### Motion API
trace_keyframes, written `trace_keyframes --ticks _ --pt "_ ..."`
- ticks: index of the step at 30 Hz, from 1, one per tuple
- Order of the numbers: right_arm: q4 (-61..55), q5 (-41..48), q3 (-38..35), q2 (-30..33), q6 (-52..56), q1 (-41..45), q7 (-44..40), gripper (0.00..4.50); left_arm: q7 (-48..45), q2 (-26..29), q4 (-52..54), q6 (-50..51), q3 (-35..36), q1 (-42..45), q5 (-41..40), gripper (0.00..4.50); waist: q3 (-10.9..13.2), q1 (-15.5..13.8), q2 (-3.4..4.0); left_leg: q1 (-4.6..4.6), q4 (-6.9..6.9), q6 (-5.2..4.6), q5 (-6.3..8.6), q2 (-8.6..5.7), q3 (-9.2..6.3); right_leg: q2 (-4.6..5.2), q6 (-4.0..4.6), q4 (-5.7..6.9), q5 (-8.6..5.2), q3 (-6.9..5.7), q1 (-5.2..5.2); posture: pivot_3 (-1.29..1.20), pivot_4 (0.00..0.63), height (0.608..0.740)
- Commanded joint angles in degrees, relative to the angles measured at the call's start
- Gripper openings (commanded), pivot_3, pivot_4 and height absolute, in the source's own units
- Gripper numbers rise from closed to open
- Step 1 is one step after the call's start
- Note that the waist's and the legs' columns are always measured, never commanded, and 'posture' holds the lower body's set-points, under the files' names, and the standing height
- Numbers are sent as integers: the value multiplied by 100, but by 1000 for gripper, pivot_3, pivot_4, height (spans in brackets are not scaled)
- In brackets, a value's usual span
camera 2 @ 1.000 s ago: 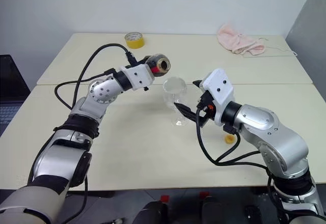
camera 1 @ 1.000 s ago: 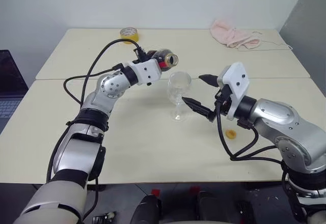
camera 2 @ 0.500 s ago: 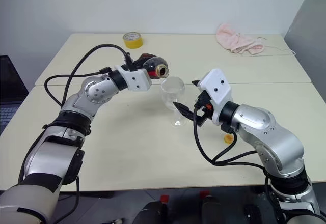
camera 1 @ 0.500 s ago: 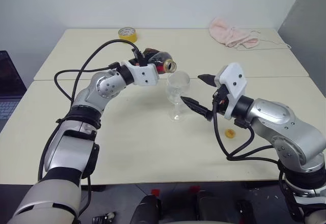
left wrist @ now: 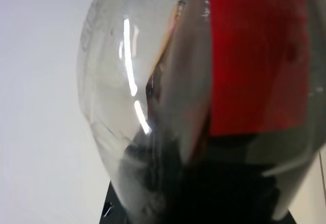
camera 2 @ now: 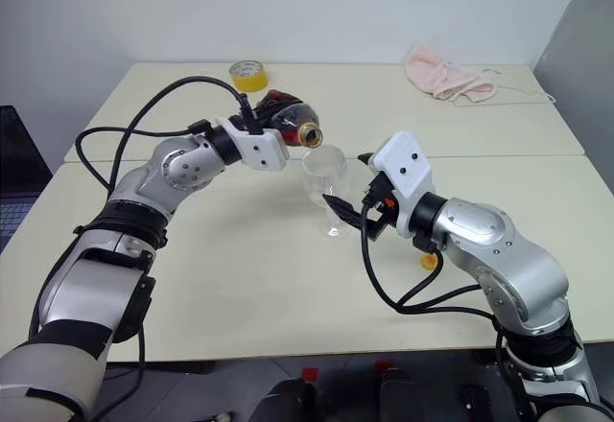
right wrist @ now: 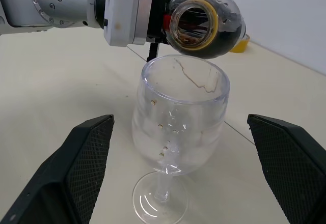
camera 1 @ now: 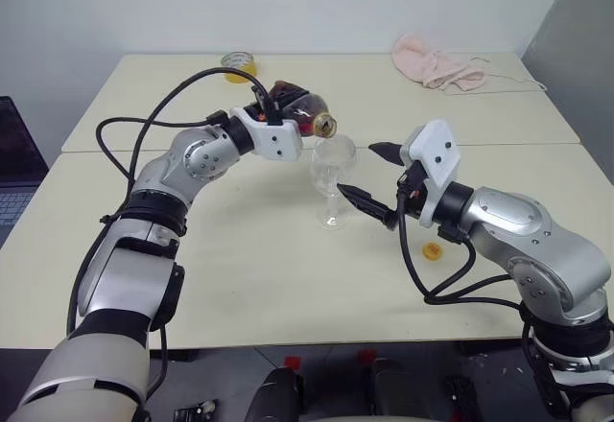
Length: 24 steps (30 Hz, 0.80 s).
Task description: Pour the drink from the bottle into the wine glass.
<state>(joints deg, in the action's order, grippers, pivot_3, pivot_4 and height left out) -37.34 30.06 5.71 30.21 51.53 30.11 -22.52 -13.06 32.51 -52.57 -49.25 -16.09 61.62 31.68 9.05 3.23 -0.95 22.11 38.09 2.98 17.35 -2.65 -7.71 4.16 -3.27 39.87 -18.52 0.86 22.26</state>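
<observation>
- The left claw (camera 2: 271,127) is clamped tight on the bottle (camera 2: 291,120), gripping it by the round body, and has it tipped over nearly sideways up off the desk (camera 2: 240,278).
- The bottle's open mouth (right wrist: 194,24) sits right above the rim of the wine glass (camera 1: 332,180), just on the robot's left side of it. Cap's off, and you can look straight down the neck in the right wrist view.
- The drink (right wrist: 224,42) is pooled dark in the low side of the bottle; the glass bowl looks pretty much clear, just a few droplets and a thin streak on the inside.
- The wine glass stands upright on its foot in the middle of the desk.
- The right claw (camera 1: 363,177) is spread wide, one finger either side of the glass bowl, not touching it.
- A small yellow cap (camera 1: 434,251) lies on the desk under the right arm.
- Far side of the desk: a yellow tape roll (camera 2: 248,76) and a pink cloth (camera 2: 449,73).
</observation>
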Motion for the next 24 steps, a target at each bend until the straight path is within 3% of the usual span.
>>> trace_keyframes --ticks 1,24 --pt "-132 -45 -43 -30 -54 95 -4 4500 270 156 160 -95 52 294 39 792 0 0 0 0 0 0 0 0 0 0 0 0 0 0 0 0 150 740" --pt "-124 -32 -5 -61 -3 145 -33 4500 1205 386 12 -149 -327 514 813 756 0 2 0 1 0 -1 -1 -47 -9 14 -1 5 -1 4 4 0 150 740"
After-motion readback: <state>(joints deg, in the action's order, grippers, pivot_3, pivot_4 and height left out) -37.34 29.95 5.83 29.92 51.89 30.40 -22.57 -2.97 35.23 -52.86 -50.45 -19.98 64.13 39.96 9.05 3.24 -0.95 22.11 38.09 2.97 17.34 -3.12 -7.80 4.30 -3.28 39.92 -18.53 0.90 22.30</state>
